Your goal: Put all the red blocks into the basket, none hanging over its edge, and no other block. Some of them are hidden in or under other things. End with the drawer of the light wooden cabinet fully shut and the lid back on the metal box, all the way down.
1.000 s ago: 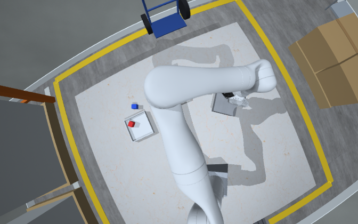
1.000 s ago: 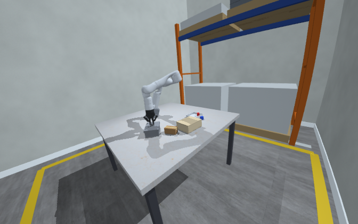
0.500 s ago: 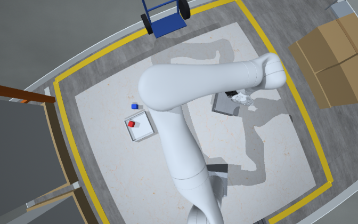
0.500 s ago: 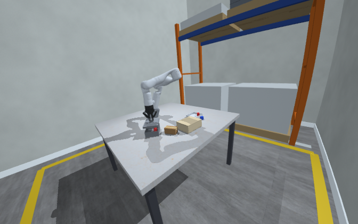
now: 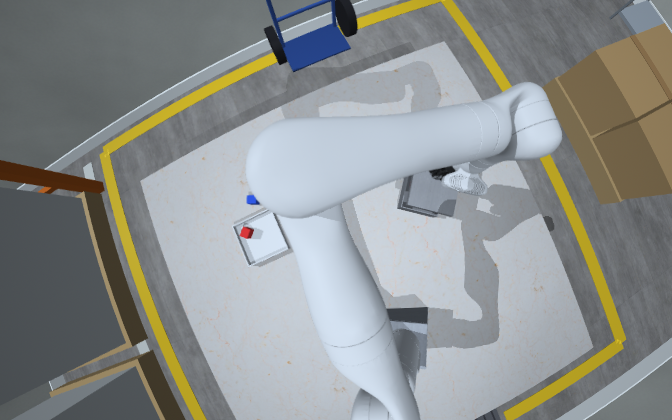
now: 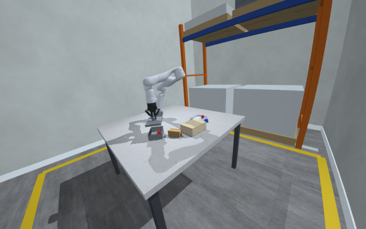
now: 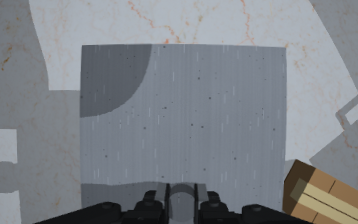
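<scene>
My gripper point(image 6: 153, 118) point(image 7: 181, 198) is shut on the knob of the metal box's grey lid point(image 5: 431, 192) point(image 6: 150, 124) point(image 7: 181, 120). The lid hangs level, off the box, straight above it. The open metal box point(image 6: 155, 137) shows a red block point(image 6: 158, 132) inside. The white basket point(image 5: 271, 241) holds a red block point(image 5: 246, 232) point(image 6: 202, 116) near one wall. A blue block point(image 5: 251, 199) point(image 6: 206, 120) lies outside the basket. The fingers show in part beside the arm in the top view. I cannot tell the wooden cabinet or its drawer for certain.
A small brown taped box point(image 6: 174, 132) point(image 7: 336, 200) stands beside the metal box. A larger pale tan box point(image 6: 193, 127) stands between it and the basket; whether it is the cabinet is unclear. The arm covers much of the table point(image 5: 213, 313) in the top view.
</scene>
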You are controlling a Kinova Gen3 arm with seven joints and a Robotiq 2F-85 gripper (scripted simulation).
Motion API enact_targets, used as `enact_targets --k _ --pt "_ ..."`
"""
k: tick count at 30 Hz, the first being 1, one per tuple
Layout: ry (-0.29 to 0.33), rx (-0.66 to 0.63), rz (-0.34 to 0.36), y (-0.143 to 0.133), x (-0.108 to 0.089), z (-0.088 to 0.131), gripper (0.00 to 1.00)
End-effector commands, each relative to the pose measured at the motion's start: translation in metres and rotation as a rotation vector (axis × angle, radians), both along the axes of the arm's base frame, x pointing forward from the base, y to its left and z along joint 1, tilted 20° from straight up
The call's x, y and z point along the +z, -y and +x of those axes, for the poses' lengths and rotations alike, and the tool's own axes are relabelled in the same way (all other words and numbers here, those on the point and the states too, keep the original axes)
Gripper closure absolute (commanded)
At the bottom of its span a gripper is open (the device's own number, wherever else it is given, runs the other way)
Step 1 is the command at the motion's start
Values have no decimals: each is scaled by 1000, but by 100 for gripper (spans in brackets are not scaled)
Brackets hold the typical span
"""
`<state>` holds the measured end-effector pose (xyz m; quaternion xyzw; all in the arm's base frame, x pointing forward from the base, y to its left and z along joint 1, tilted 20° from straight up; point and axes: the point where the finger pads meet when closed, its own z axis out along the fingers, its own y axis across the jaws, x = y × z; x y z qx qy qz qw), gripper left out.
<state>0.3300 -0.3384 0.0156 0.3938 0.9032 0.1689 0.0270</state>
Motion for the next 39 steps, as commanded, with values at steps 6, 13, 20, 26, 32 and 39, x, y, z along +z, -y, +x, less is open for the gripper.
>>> enact_targets --k 6,13,20,26,32,39 --pt "1 -1 -1 5 14 -2 90" --pt "1 -1 -1 6 17 -3 90" --pt "1 -2 -1 6 18 -4 90" --pt "-10 -36 0 8 14 -29 90" --pt "-55 -176 16 -3 1 -127 90" --pt "-108 -353 60 -49 -4 -212 90"
